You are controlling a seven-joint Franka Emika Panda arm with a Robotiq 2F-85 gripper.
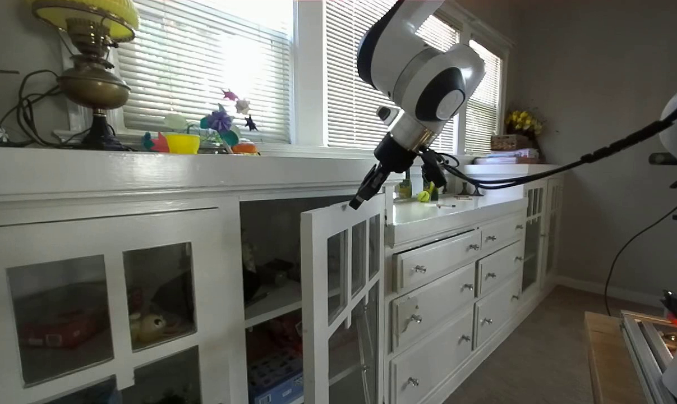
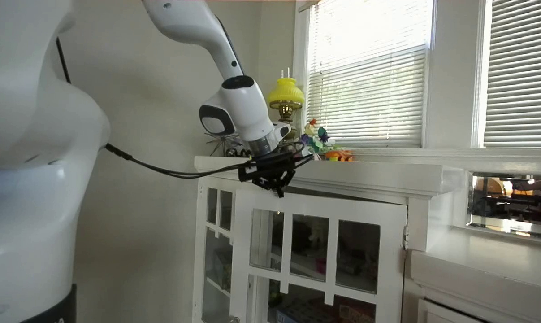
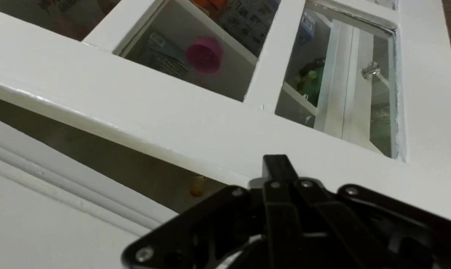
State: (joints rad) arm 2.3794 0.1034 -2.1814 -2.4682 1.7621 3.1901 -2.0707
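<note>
My gripper (image 1: 356,202) is at the top of a white cabinet door with glass panes (image 1: 342,280). In the wrist view, the gripper's fingertips (image 3: 279,164) are together, with nothing visible between them. They lie in front of the door's top rail (image 3: 180,119); I cannot tell whether they touch it. The gripper (image 2: 280,193) also shows near the top edge of the door (image 2: 324,202) in an exterior view. The door stands partly open, with a dark gap along its top. A glass knob (image 3: 371,70) shows through a pane.
Shelves behind the door hold a pink cup (image 3: 204,55) and a blue box (image 1: 276,376). A lamp with a yellow shade (image 1: 94,73) and paper flowers (image 1: 220,120) stand on the cabinet top. White drawers (image 1: 417,314) are beside the door. A cable (image 1: 540,177) hangs from the arm.
</note>
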